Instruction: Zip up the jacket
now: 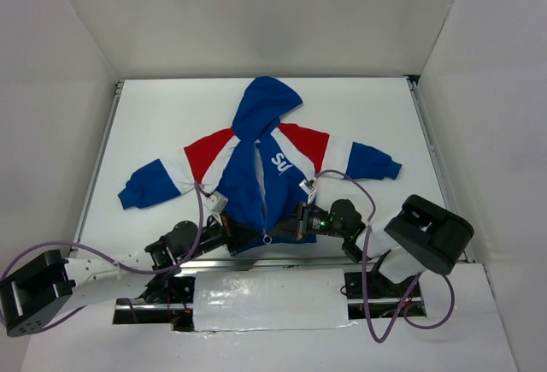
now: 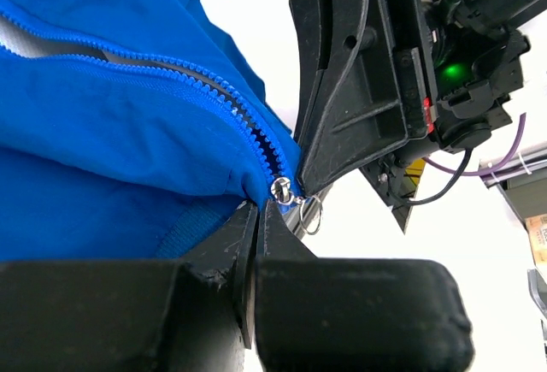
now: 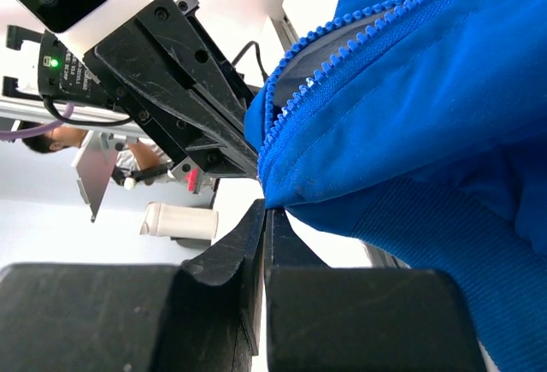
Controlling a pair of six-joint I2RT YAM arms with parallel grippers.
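The blue jacket [image 1: 256, 175] lies flat on the white table with its hood at the far end and its sleeves spread. Its zipper is open up the front. The silver slider [image 2: 280, 189] with its ring pull [image 2: 312, 214] sits at the bottom hem [image 1: 267, 238]. My left gripper [image 1: 244, 235] is shut on the hem just left of the slider [image 2: 259, 209]. My right gripper [image 1: 289, 228] is shut on the hem's other side [image 3: 267, 209]. The two grippers face each other, close together.
White walls enclose the table [image 1: 171, 115] on three sides. A metal rail [image 1: 256, 262] runs along the near edge under the hem. Purple cables [image 1: 201, 209] loop over both arms. White parts of the arms show by the sleeves.
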